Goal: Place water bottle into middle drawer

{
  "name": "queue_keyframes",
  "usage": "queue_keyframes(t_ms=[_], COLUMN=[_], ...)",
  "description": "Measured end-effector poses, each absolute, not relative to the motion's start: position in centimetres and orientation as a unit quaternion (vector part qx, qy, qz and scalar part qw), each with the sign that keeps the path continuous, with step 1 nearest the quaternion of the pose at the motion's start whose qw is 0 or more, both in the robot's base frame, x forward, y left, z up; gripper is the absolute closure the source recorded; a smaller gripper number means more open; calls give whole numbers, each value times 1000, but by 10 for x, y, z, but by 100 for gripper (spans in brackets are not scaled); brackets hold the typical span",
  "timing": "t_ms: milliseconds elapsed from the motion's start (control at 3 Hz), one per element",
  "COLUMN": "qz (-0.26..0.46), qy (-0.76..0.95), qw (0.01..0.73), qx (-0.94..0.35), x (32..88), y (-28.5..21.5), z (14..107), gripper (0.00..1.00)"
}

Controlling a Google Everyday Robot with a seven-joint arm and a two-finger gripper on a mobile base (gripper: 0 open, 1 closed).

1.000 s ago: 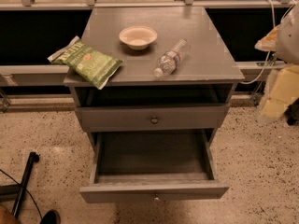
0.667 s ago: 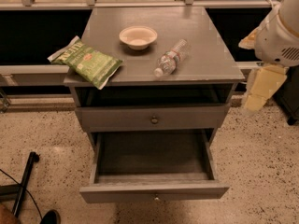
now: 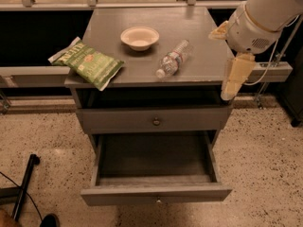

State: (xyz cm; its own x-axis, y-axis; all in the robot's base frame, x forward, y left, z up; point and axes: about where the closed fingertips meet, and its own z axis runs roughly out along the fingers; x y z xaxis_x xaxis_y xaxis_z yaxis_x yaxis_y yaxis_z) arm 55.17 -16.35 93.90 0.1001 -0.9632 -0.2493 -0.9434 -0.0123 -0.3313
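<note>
- Camera view looks down on a gray cabinet, and its tabletop (image 3: 194, 30) carries three things: a bag, a bowl and the bottle.
- Below, the middle drawer (image 3: 156, 193) is pulled far out toward me, with its inner floor in plain sight and its small round knob at the middle of the front.
- Above it, the like upper drawer (image 3: 194, 119) is closed, with an open slot between it and the tabletop.
- My robot arm (image 3: 265, 13) comes in from the upper right, a thick white body hanging past the right edge of the tabletop.
- A green chip bag (image 3: 90, 64) lies at the left front of the tabletop, one corner sticking out over the edge.
- The end effector (image 3: 234, 77) hangs pale and cream-colored just off the right front corner of the tabletop, pointing down and clear of the bottle; I cannot tell whether it is wide or narrow, and I see nothing in it.
- The water bottle (image 3: 173, 60) lies on its side right of the middle of the tabletop, its white cap toward the front edge, apart from the bowl.
- A white bowl (image 3: 139, 37) sits upright behind and left of the bottle.
</note>
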Motion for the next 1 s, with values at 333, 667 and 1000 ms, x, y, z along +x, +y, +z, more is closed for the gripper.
queue_keyframes(t_ms=[333,667,1000], qz=[-20,2,10], qy=[660,571,476], qw=[211,198,173], qx=[-721,-797,-862], x=[559,572,570], y=[-154,-117,-101], z=[935,936,941], gripper=[0,0,0])
